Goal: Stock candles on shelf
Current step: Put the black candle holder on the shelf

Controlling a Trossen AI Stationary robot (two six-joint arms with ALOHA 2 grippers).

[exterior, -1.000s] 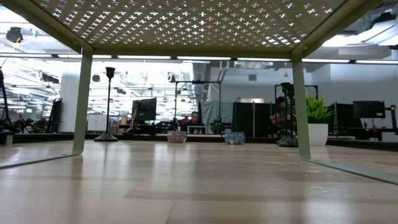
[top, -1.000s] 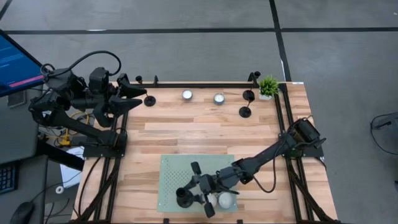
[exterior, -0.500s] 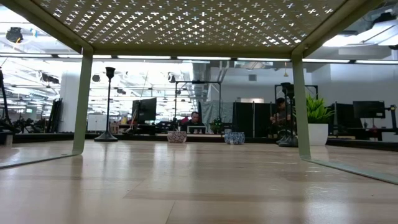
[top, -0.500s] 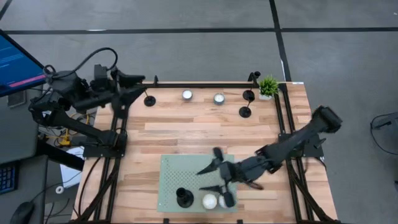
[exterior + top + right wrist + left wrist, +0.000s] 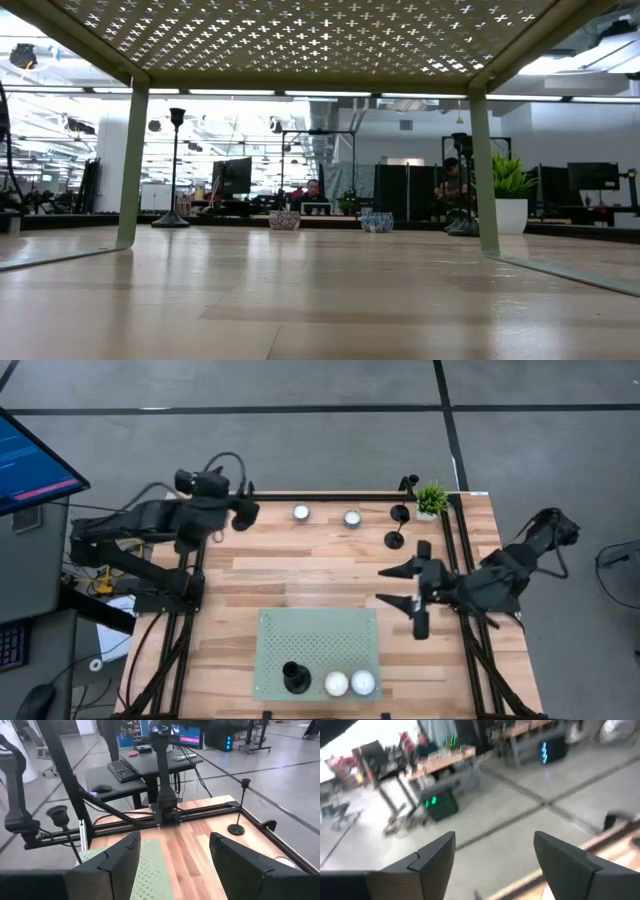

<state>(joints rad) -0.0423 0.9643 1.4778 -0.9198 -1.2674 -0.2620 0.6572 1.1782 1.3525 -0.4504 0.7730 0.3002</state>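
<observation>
The pale green perforated shelf (image 5: 318, 645) stands on its legs near the table's near edge; the low view looks under it (image 5: 300, 40). Two white candles (image 5: 336, 683) (image 5: 362, 682) sit on its near edge. Two more candles (image 5: 301, 513) (image 5: 352, 518) sit on the tabletop by the far edge. My right gripper (image 5: 396, 587) is open and empty, above the table to the right of the shelf (image 5: 150, 865). My left gripper (image 5: 243, 512) is open and empty at the far left edge, left of the far candles; its wrist view (image 5: 495, 865) looks out at the room.
A black round object (image 5: 293, 678) stands on the shelf beside the two candles. Two black stands (image 5: 398, 514) (image 5: 394, 540) and a small potted plant (image 5: 432, 498) are at the far right. Black rails run along the table's edges. Bare planks lie between the shelf and the far candles.
My right gripper has drawn back from above the shelf's near edge, going toward the table's right and far side, open, leaving two candles side by side on the shelf. My left arm has stretched out from its folded pose, its gripper going right along the far edge toward the far candles.
</observation>
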